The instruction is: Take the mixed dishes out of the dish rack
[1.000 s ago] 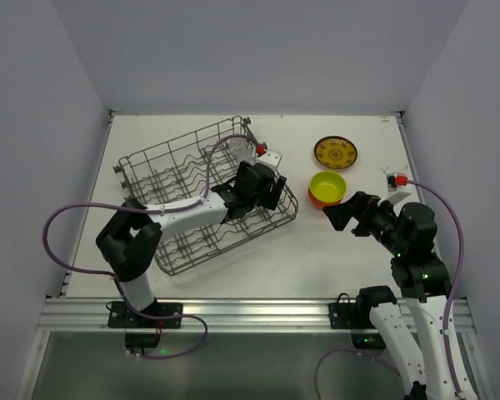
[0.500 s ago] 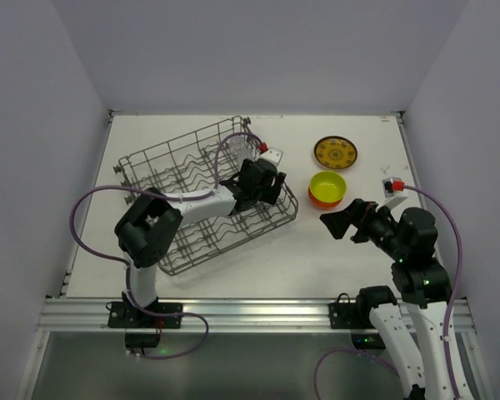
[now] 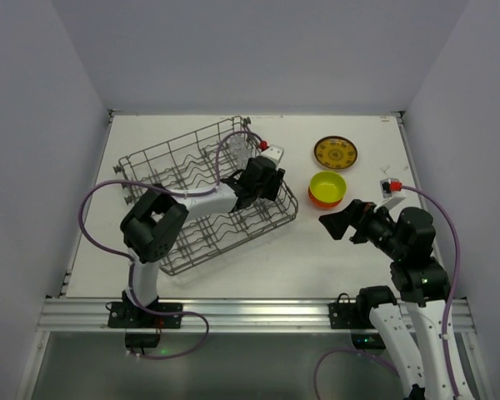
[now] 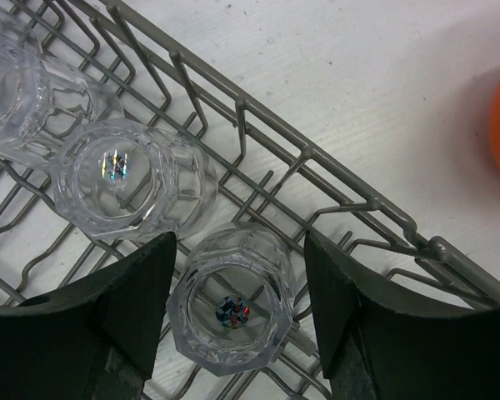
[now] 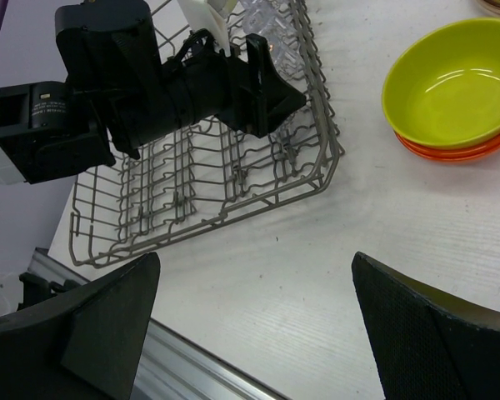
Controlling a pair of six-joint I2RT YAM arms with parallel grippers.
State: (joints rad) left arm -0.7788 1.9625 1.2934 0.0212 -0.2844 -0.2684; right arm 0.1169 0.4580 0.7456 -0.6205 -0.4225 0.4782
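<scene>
The grey wire dish rack [image 3: 179,143] sits left of centre on the table. My left gripper [image 3: 262,177] reaches into its right side. In the left wrist view three clear glass cups stand there. The nearest cup [image 4: 232,304] is between my left gripper's [image 4: 237,310] fingers, narrow gaps on both sides, jaws open. A second cup [image 4: 125,179] and a third [image 4: 17,75] stand to its left. My right gripper [image 3: 337,221] hovers wide open over bare table, nothing in it. A lime-yellow bowl [image 3: 327,183] is nested on an orange bowl [image 3: 315,198].
A brown-gold patterned plate [image 3: 335,152] lies behind the bowls. In the right wrist view the rack's near rim [image 5: 226,216] and the bowl stack [image 5: 450,83] lie ahead of my right gripper [image 5: 254,333]. The table's metal front rail [image 3: 250,312] runs below.
My left gripper has come down at the rack's right side and its jaws have narrowed around the nearest cup. The right gripper has barely moved and has stayed wide open.
</scene>
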